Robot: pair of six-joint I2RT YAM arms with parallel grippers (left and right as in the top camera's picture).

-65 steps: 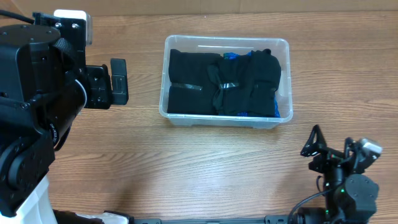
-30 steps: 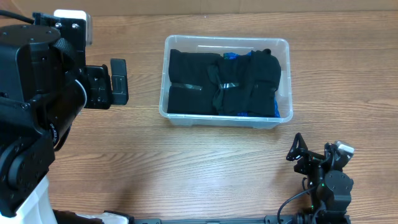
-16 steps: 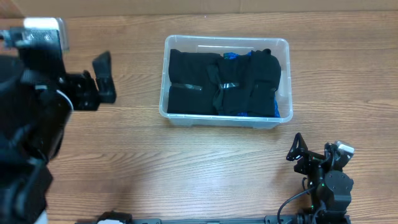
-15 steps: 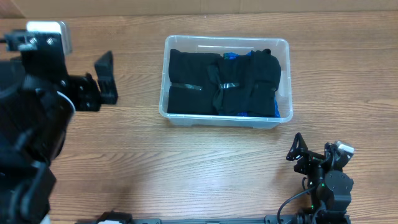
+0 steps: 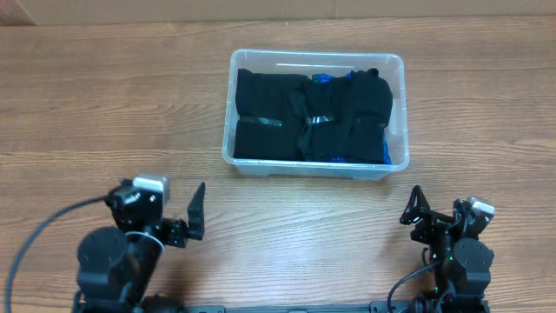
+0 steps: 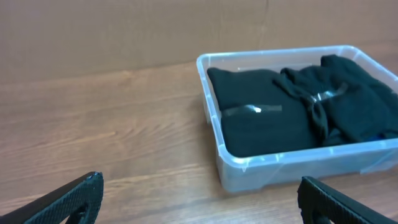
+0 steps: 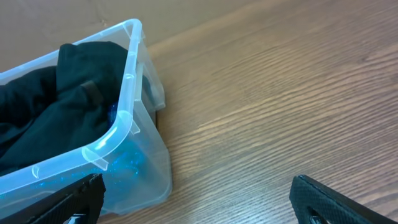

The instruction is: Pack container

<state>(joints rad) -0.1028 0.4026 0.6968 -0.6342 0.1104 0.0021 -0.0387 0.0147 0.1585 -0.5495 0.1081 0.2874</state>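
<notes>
**Inspector:** Report on the left side.

**Assistant:** The left tool [image 5: 195,213] has withdrawn. Half a second ago it stood high over the far left of the tabletop [image 5: 130,104]; it now sits low at the near edge, pointing toward the bin. Its wrist view shows the fingers spread wide to either edge of the frame, with nothing between them.

**Inspector:** And the centre?

**Assistant:** The container [image 5: 316,55] rests on the tabletop at centre, toward the far side, in the same spot as before. Black garments [image 5: 287,113] fill it wall to wall, and a blue item [image 5: 326,78] shows underneath near the right end. Nothing hangs over the rim.

**Inspector:** The right side?

**Assistant:** The right tool [image 5: 417,213] is parked at the near edge, unmoved over the last second, fingers wide apart and empty.

**Inspector:** Finding?

**Assistant:** Both arms are drawn back and nothing loose is on the tabletop, so the packing appears complete.
</notes>
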